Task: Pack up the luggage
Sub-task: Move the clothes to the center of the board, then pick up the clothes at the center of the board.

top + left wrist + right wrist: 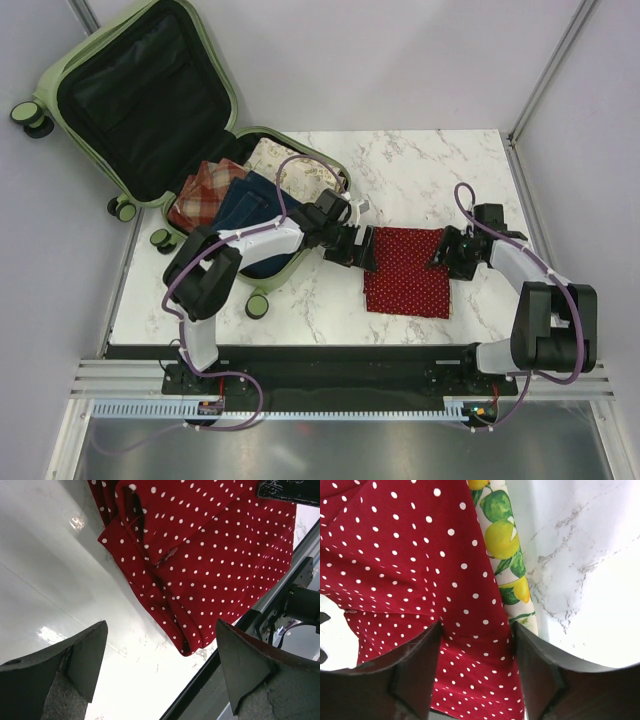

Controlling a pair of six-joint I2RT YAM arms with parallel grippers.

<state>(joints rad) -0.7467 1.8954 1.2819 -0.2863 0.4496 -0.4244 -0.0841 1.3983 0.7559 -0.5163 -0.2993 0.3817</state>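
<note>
The luggage [140, 90] lies open at the far left, its lid leaning back off the table and its lower half holding folded cloths. A folded red cloth with white dots [405, 272] lies flat on the marble table. My left gripper [362, 250] [161, 625] stands open at the cloth's left edge, with cloth and table between its fingers. My right gripper [442, 252] [477, 627] is at the cloth's right edge, open, fingertips down on the red cloth [410, 555], which spans the gap between them with a slight crease.
In the luggage lie a plaid cloth [205, 190], a navy cloth [250, 205] and a cream patterned cloth [300, 165]. A strip of lemon-print fabric [502, 540] shows along the red cloth's edge. The table's near edge [220, 660] runs some way from the left gripper.
</note>
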